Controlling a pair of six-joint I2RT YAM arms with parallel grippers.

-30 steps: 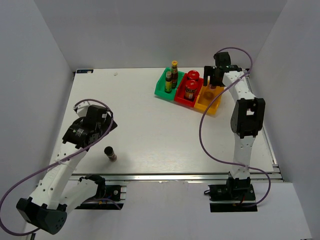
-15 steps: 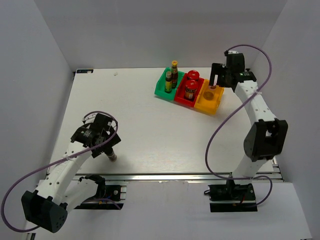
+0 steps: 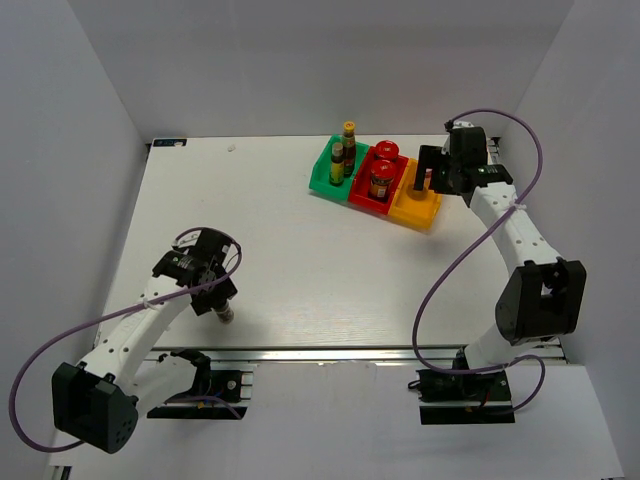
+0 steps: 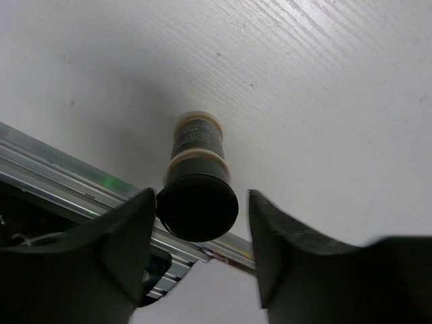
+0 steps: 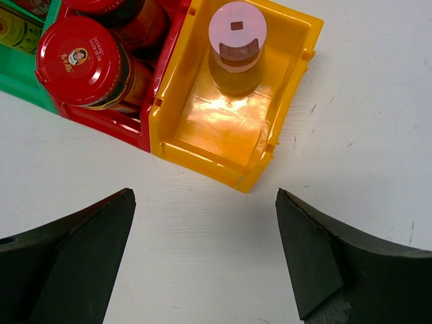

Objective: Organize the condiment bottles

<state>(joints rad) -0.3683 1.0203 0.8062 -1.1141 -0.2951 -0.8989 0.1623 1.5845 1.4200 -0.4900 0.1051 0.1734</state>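
Since a second ago the left arm has folded down over the shaker [image 3: 228, 313] near the table's [image 3: 300, 260] front edge, and the right arm bends over the yellow bin [image 3: 415, 212]. From the left wrist, the left gripper [image 4: 200, 202] straddles the upright shaker's cap, not clamped. From the right wrist, the right gripper [image 5: 202, 202] hangs spread above the pink-capped bottle [image 5: 236, 50] standing in the bin.

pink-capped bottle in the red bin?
No, the pink-capped bottle stands upright in the yellow bin.
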